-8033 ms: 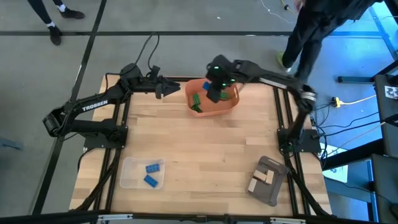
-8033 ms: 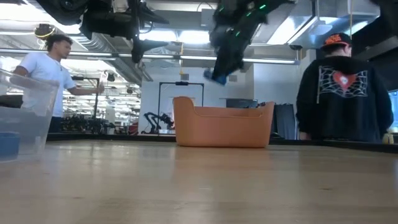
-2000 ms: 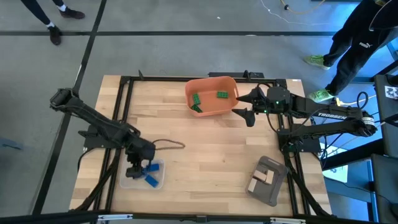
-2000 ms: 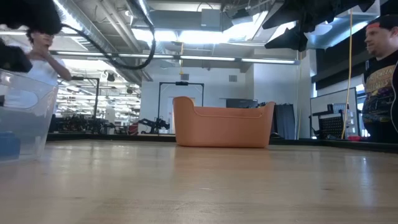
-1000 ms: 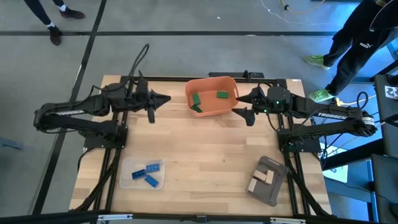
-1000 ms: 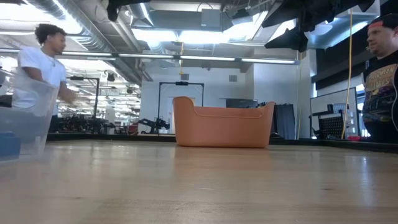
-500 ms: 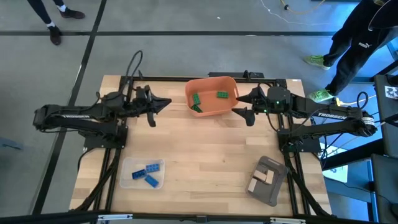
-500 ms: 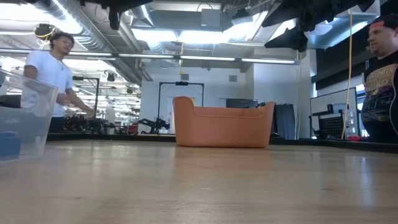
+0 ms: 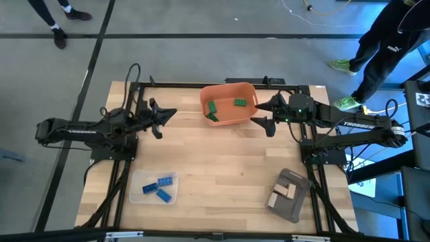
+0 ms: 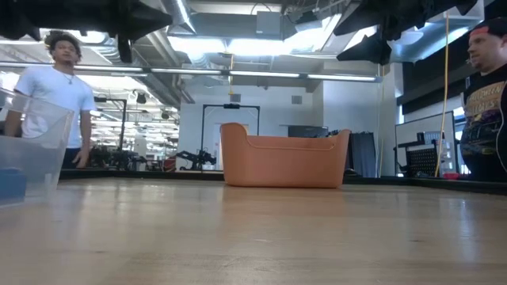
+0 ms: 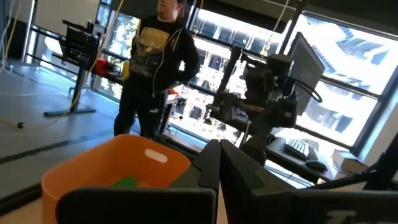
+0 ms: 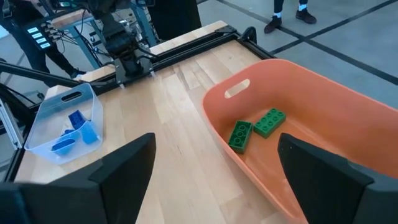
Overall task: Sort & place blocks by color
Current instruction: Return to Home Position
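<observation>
Starting at the near edge of the table point(image 9: 222, 161), you have the clear tray point(image 9: 140, 181) at about 7 o'clock. The blue blocks point(image 9: 161, 188) lie loose inside it. Across at about 5 o'clock sits the grey tray point(image 9: 294, 177), with the tan blocks point(image 9: 279, 195) resting in it side by side.

Farther in, at about 10 o'clock, your left gripper point(image 9: 164, 122) is raised above the bare wood. Its fingers are shut and hold nothing, and it points toward the middle of the far edge. At about 2 o'clock your right gripper point(image 9: 262, 117) is raised too, just beside the right wall of the orange bin point(image 9: 232, 115). Its fingers are parted wide and empty, and its wrist view looks between them into the bin.

That bin stands at 12 o'clock against the far edge, with the green blocks point(image 9: 239, 102) scattered on its floor, two of them close together.

Beyond the table, the low view shows a person in a white top point(image 10: 55, 87) at the left. A person in a dark printed top point(image 10: 485, 103) stands at the right.
</observation>
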Controlling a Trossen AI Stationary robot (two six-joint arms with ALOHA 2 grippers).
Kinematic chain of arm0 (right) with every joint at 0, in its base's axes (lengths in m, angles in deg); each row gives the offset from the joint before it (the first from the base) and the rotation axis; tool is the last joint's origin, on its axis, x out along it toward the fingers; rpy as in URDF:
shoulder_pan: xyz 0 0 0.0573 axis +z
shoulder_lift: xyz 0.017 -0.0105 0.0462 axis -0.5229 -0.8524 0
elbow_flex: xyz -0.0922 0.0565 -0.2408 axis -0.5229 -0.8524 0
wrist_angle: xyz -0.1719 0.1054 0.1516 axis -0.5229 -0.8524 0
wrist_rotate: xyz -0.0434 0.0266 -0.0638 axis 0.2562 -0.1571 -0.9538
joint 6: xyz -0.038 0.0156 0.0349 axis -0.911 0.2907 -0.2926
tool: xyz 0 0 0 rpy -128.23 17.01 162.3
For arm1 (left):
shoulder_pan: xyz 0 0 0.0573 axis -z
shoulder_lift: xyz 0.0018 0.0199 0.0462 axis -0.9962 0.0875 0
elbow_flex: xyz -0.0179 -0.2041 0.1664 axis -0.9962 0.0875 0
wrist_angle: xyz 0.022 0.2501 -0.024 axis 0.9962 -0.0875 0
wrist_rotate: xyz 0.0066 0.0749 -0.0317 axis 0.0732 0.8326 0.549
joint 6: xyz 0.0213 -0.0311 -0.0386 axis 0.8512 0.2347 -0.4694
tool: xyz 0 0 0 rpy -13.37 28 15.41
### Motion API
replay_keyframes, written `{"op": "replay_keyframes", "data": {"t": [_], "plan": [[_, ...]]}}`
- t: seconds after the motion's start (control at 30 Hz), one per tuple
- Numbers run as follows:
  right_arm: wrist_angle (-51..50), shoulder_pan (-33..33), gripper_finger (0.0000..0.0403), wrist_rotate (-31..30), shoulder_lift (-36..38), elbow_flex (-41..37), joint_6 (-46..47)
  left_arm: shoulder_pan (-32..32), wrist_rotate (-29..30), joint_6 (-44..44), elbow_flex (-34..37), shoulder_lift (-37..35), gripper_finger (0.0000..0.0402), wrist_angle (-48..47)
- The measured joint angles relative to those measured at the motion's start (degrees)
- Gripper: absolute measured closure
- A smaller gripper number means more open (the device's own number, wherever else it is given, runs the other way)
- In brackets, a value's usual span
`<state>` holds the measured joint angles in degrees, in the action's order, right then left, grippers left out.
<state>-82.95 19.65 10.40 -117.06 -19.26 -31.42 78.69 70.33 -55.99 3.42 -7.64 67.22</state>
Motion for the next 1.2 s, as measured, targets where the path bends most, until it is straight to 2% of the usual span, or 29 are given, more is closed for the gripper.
{"op": "replay_keyframes", "data": {"t": [0.27,0.43,0.63,0.77,0.97,1.07,1.2], "plan": [[-0.04,0.00,0.0067,0.00,0.00,0.00,0.00,4.58,1.27,-0.06,5.28,-4.01,0.0401,-0.62],[-0.02,0.00,0.0067,0.03,0.00,0.00,0.18,6.38,0.83,0.69,9.41,-13.05,0.0401,-1.01],[0.40,0.00,0.0067,2.78,0.00,0.00,3.08,6.67,0.13,1.62,15.74,-24.53,0.0402,-2.21],[0.41,0.02,0.0067,2.97,-0.02,0.00,3.28,6.56,0.22,1.76,16.01,-30.95,0.0401,-11.82],[0.36,0.02,0.0067,3.02,-0.02,-0.02,8.02,6.01,-3.23,0.03,15.91,-31.24,0.0401,-27.62],[0.36,0.04,0.0067,3.01,0.00,-0.04,9.13,5.10,-7.28,0.35,15.88,-31.20,0.0401,-28.00],[0.20,0.07,0.0067,2.93,0.00,-0.04,9.59,3.61,-7.59,-0.20,15.88,-31.06,0.0401,-28.16]]}}
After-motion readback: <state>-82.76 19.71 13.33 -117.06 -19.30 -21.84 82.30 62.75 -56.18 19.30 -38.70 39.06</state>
